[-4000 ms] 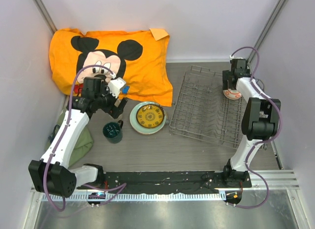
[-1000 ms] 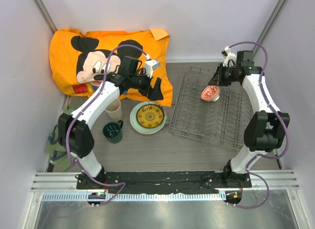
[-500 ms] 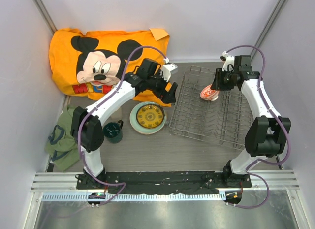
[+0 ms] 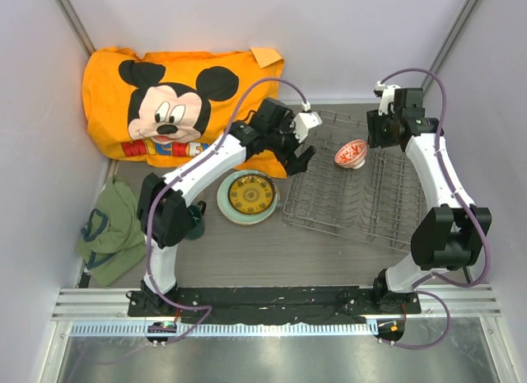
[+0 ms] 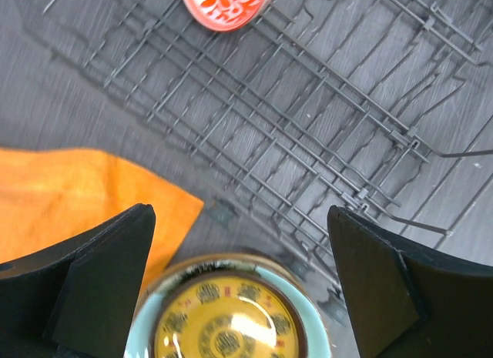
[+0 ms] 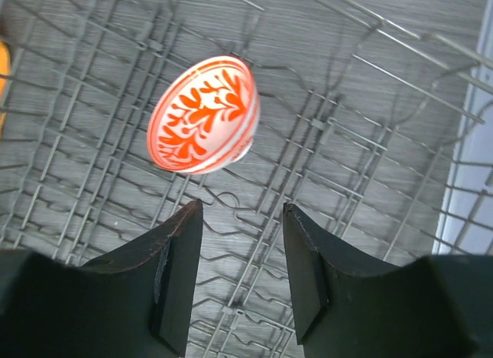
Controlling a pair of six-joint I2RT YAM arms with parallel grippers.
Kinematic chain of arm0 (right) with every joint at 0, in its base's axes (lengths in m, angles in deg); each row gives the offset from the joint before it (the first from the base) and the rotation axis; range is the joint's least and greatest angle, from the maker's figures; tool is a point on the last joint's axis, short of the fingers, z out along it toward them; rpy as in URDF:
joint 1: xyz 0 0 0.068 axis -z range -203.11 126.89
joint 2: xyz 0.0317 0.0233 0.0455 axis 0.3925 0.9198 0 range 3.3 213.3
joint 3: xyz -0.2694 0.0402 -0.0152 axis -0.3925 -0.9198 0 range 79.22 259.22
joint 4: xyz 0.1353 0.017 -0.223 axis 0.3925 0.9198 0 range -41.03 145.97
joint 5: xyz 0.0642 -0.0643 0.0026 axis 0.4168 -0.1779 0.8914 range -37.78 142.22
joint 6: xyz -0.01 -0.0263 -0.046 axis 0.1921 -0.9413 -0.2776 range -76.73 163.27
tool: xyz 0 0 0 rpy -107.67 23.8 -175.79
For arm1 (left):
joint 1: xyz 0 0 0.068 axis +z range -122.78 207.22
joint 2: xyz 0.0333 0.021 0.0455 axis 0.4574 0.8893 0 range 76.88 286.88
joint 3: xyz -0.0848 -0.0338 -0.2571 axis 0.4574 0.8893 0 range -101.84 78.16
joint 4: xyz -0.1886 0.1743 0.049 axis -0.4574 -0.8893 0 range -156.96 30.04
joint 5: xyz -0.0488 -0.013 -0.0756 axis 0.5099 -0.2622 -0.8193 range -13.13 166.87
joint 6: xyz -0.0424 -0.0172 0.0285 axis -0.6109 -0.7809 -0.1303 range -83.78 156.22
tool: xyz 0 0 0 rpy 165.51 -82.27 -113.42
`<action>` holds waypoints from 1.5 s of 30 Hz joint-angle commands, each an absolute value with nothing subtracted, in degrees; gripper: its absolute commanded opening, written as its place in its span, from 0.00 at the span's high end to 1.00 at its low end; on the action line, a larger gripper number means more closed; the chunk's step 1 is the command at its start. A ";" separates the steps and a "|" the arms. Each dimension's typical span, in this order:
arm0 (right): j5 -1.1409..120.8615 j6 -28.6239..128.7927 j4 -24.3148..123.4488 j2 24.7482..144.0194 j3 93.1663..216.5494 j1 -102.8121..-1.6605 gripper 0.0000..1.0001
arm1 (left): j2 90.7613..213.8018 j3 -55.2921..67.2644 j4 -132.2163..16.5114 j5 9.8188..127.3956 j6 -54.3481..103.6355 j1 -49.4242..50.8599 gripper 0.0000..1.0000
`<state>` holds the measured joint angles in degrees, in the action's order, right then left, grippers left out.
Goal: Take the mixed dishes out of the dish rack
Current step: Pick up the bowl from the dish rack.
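At the far left of the overhead view I see a crumpled green cloth (image 4: 107, 231) on the table, and above it, in the upper left, an orange Mickey Mouse cushion (image 4: 185, 103). Just right of the left arm's elbow a dark teal mug (image 4: 200, 225) peeks out, mostly hidden by the arm. Next along, near the centre, the pale-green plate (image 4: 248, 196) with its yellow-brown middle lies flat on the table, out of the rack; my left wrist camera shows it at the bottom edge (image 5: 227, 327).

The left gripper (image 4: 301, 159) hangs over the rack's left edge, above and to the right of that plate. Its claw stands wide apart (image 5: 239, 215) with nothing between the fingers.

The dish rack (image 4: 346, 198) fills the centre right. The small red-orange bowl (image 4: 351, 153) rests tilted among the wires in its upper part, at the top of the left wrist view (image 5: 226, 4).

Just to the right of the bowl, the right gripper (image 4: 373, 138) points toward it. On the right wrist camera its jaws are apart (image 6: 240, 212) and empty, and the bowl (image 6: 204, 115) lies just beyond the fingertips, not touching them.
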<state>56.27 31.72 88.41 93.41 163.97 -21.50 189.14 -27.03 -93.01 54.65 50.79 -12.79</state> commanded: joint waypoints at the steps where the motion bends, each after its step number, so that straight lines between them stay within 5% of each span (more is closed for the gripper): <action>1: 50.46 34.65 85.45 89.61 160.53 -21.44 0.49 | 191.92 -30.82 -89.23 54.21 57.23 -15.06 0.01; 36: 58.37 38.00 78.15 85.30 147.43 -12.74 0.49 | 228.04 -63.26 -64.09 35.56 58.90 -17.61 0.05; 45: 58.72 37.21 78.24 86.01 147.25 -12.48 0.50 | 231.82 -66.25 -63.21 33.54 58.11 -17.69 0.15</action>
<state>57.78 37.77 80.24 85.93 147.41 -12.85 230.85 -62.92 -67.44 36.14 58.79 -17.40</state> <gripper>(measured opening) 0.507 0.870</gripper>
